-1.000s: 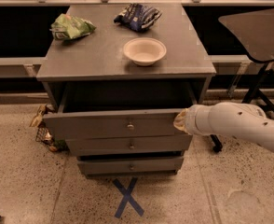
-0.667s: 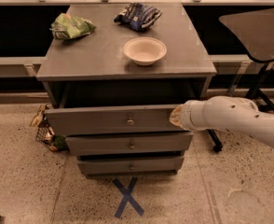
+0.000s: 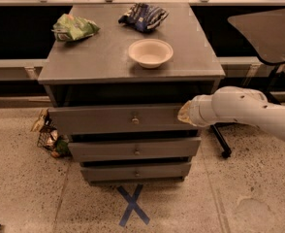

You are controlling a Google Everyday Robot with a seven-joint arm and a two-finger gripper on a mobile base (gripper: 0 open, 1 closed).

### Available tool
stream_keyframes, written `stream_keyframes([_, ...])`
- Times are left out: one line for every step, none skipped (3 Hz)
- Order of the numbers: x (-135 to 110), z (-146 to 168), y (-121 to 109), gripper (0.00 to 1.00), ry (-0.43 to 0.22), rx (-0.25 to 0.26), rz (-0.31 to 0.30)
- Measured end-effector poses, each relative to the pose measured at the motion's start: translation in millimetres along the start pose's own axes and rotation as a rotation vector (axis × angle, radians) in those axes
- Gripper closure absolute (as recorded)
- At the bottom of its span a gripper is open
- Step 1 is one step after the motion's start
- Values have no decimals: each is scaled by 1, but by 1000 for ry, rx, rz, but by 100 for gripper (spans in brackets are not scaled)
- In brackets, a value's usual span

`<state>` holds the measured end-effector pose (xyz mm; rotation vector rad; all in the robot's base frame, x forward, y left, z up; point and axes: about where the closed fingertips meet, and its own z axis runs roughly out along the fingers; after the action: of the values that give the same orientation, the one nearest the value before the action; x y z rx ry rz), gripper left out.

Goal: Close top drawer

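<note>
Underfoot, a speckled pale stone floor [image 3: 239, 188] fills the lower half of the camera view. A dark recessed wall with a light rail [image 3: 16, 62] runs across the back at 12 o'clock.

A grey cabinet [image 3: 108, 62] stands in the middle of the room, its flat top seen from above. A dark chair [image 3: 268, 33] with a wheeled base stands at 2 o'clock from it, close to the right side.

The white robot arm [image 3: 244, 108] reaches in from 3 o'clock, low across the front of the chair's leg. The gripper [image 3: 185, 113] at its tip rests against the right end of the top drawer [image 3: 99, 120]. Whether the gripper is open or closed cannot be told, and nothing can be seen in its hold.

The top drawer sits partly pulled out. Its wide front stands forward of the cabinet's top edge, with a dark gap above it and a small knob [image 3: 135, 120] at its centre. The middle drawer [image 3: 133, 149] and the bottom drawer [image 3: 135, 171] lie below it at 6 o'clock, each set further back.

On the cabinet top, a pale empty bowl [image 3: 150, 52] stands toward 3 o'clock from the centre. A blue bag [image 3: 143, 16] lies at 1 o'clock and a green bag [image 3: 73, 27] at 10 o'clock.

A small wire basket [image 3: 49, 136] of wrappers sits on the floor at 9 o'clock, beside the cabinet's left corner. A blue tape cross [image 3: 133, 205] marks the floor at 6 o'clock.
</note>
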<state>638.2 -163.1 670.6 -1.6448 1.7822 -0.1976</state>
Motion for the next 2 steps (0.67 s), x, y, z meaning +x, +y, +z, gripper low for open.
stream_keyframes([5,2,-9,100,12,8,2])
stream_keyframes([10,3,-19,100,18,19,22])
